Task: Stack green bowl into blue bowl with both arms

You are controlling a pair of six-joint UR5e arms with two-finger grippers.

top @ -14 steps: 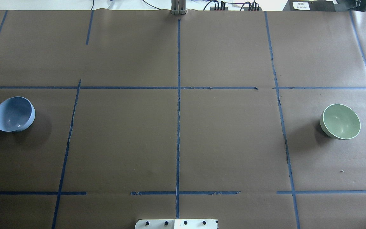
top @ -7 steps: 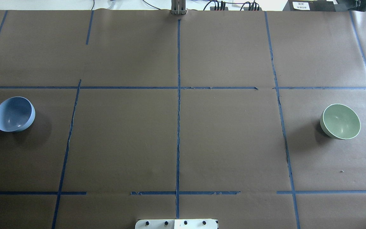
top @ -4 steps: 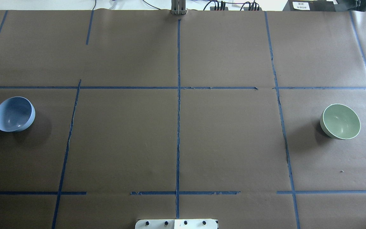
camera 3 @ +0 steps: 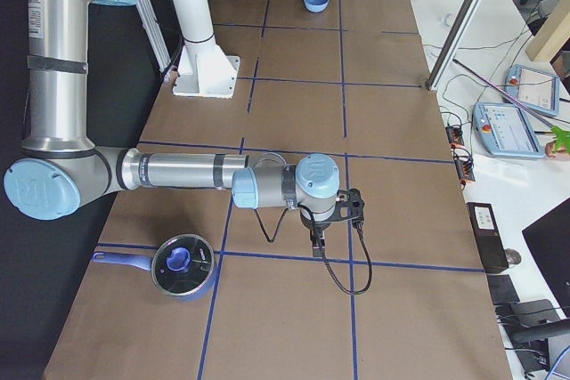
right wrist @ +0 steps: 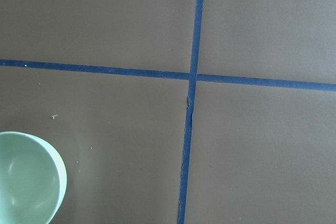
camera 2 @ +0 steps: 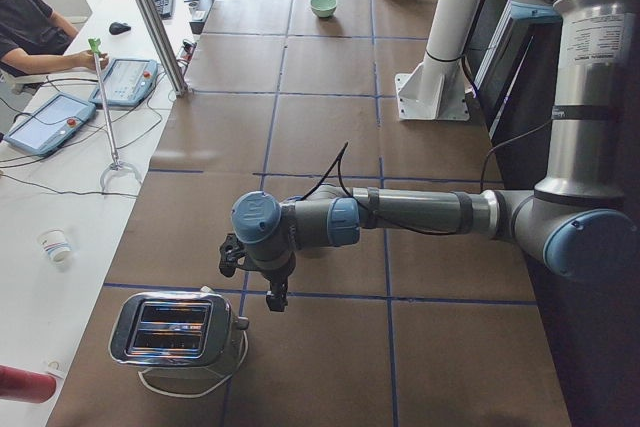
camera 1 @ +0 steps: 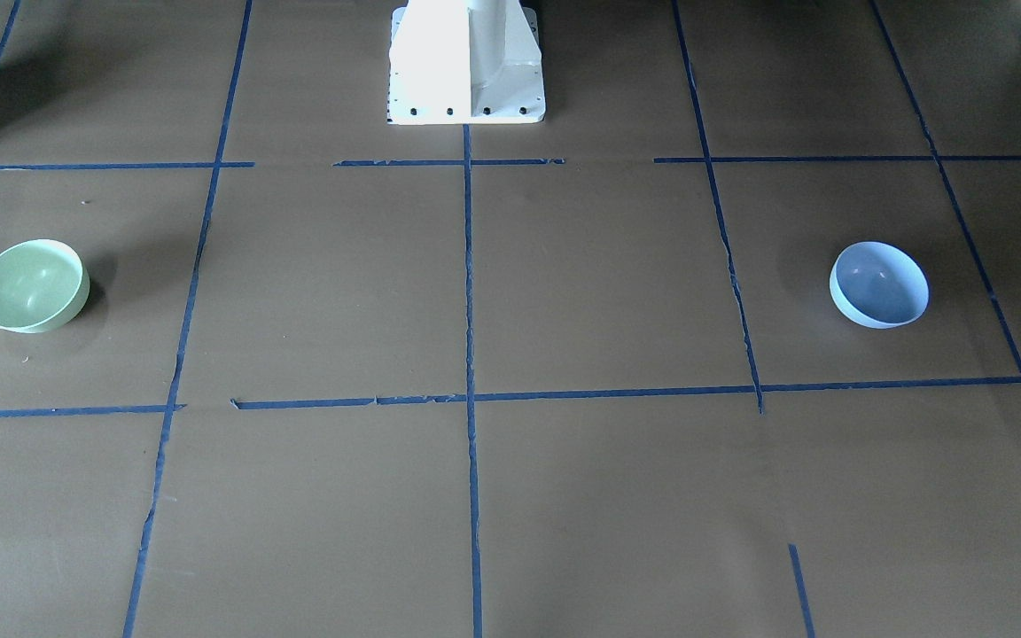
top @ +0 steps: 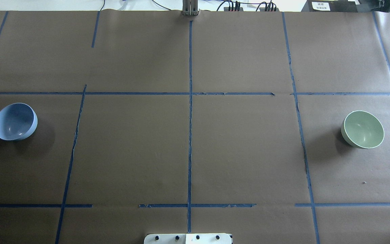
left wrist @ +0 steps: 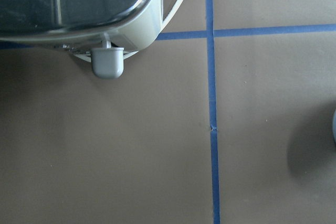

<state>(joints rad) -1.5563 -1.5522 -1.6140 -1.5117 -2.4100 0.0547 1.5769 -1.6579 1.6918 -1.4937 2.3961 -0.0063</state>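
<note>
Near the right edge of the desk (top: 242, 152), the green bowl (top: 362, 129) looks light, stiff and slick; I'd pinch its rim. My left tool (camera 2: 273, 300) and right tool (camera 3: 317, 250) are far apart.

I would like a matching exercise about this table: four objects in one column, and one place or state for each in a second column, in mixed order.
1 green bowl
2 blue bowl
3 toaster
4 pot

A two slots on top
B right side of the overhead view
C lid on
D left side of the overhead view

Pairs: 1-B, 2-D, 3-A, 4-C
</note>
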